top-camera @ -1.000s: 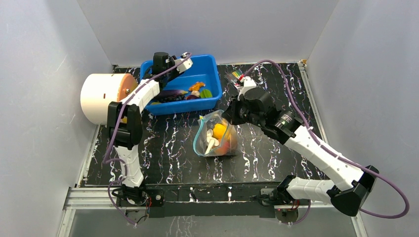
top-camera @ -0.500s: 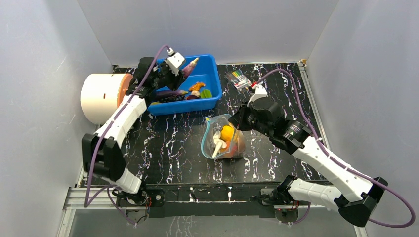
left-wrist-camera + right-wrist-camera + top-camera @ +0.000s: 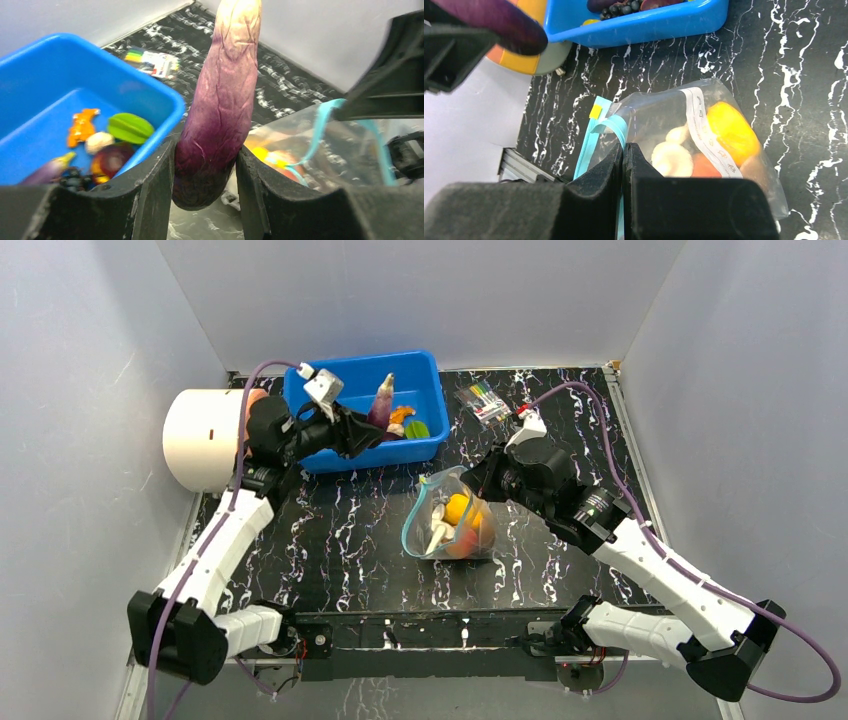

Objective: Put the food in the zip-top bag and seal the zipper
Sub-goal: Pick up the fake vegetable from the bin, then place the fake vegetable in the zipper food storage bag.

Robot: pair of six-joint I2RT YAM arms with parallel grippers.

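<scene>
— Where is the zip-top bag [image 3: 472, 540]?
— Centre of the top view, on the black marbled surface [image 3: 340, 540]. Yellow and orange food [image 3: 458, 512] is inside and the teal zipper [image 3: 610, 124] gapes. The right end effector [image 3: 623, 159] is pressed together on its mouth edge.
— And the left end effector [image 3: 205, 172]?
— It is pinching a purple eggplant [image 3: 222, 95], upright, over the blue bin [image 3: 425, 448], left of centre and higher.

From high above the near edge, looks down over the whole counter [image 3: 330, 540]. From each wrist, faces forward, very close; shares the bag [image 3: 305, 125] and blue bin [image 3: 125, 70].
</scene>
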